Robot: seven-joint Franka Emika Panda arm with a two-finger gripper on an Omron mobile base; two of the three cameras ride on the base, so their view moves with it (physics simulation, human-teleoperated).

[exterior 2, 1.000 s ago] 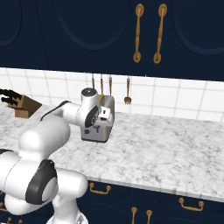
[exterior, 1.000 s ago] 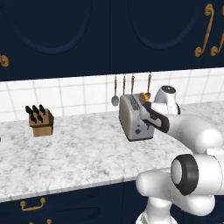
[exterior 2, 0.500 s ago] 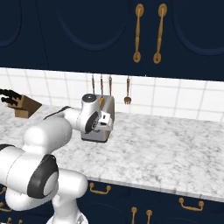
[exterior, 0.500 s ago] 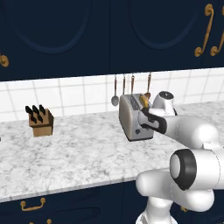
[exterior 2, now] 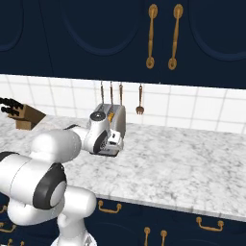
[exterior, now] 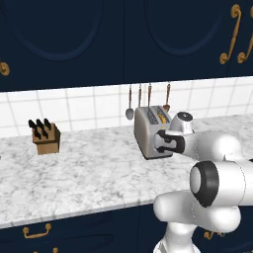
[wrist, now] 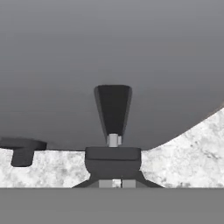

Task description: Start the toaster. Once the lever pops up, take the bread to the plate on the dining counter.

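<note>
The silver-grey toaster (exterior: 147, 129) stands at the back of the marble counter, below the hanging utensils. A tan edge of the bread (exterior: 162, 117) shows in its top slot. My gripper (exterior: 161, 142) is pressed against the toaster's end face, low down. In the hand view that grey face (wrist: 109, 43) is very close, and the dark lever (wrist: 113, 158) sits at the bottom of its slot, right above my gripper (wrist: 114, 184), whose tips stand together, shut. From the right, the gripper (exterior 2: 115, 142) is at the toaster (exterior 2: 118, 117) near its base. The plate and the dining counter are out of view.
A wooden knife block (exterior: 45, 139) stands at the far left of the counter (exterior: 89, 173). Several utensils (exterior: 148, 96) hang on the tiled wall behind the toaster. Dark navy cabinets run above and below. A dark knob (wrist: 22, 151) sits low on the toaster's face.
My hand has slid down the toaster's end face, from about mid-height to near its base. The toaster and the knife block have stayed put.
</note>
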